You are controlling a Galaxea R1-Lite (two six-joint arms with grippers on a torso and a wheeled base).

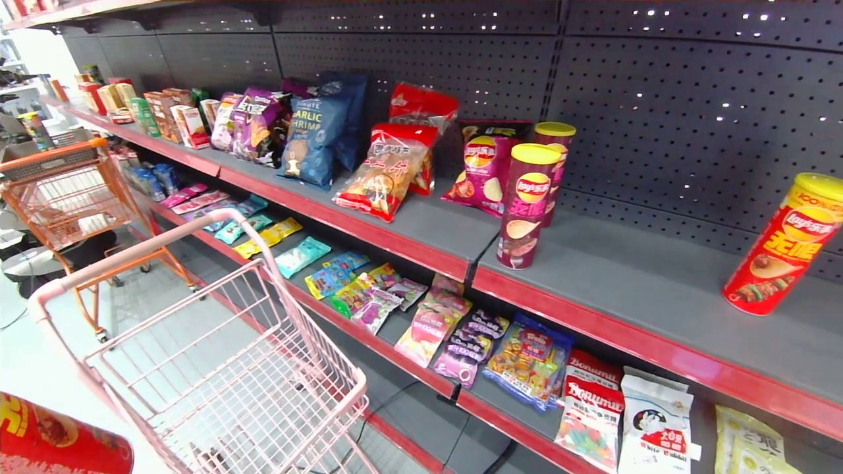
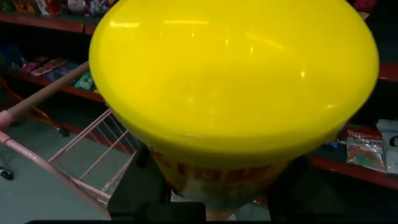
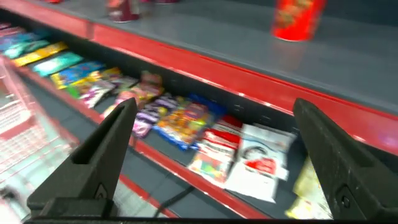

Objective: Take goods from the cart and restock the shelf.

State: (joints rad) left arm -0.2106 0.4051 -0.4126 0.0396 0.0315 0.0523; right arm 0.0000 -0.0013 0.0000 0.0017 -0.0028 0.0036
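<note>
Grey shelving with red edges filled the head view from ten o'clock down to four o'clock, backed by dark pegboard [image 1: 691,112]. Nearest, at seven o'clock, the held can [image 1: 56,441] showed its red printed side at the picture's corner, off the shelf and just beside the handle end of the pink cart [image 1: 217,368]. In the left wrist view its yellow lid [image 2: 233,74] faced the camera, and the left gripper [image 2: 214,202] was clamped around the can's body, a dark finger on each side. The pink cart's wire basket stood at six to seven o'clock, its handle slanting up toward nine o'clock. The right gripper [image 3: 217,168] was spread wide and held nothing, its two black fingers [image 3: 93,168] well apart, with the lower shelf beyond them. That lower shelf [image 1: 369,339] carried rows of small candy packets [image 1: 428,326] around six o'clock and red and white bags [image 1: 593,408] at five o'clock. On the upper shelf [image 1: 593,332] a red shelf can [image 1: 784,243] stood tilted at three o'clock, well apart from two maroon cans [image 1: 527,204] with yellow lids standing one behind the other near the centre. Chip bags [image 1: 316,138] leaned against the pegboard from twelve to eleven o'clock, with small boxes [image 1: 164,112] farther along at ten o'clock. Farthest, at nine o'clock, stood an orange cart [image 1: 66,191].
</note>
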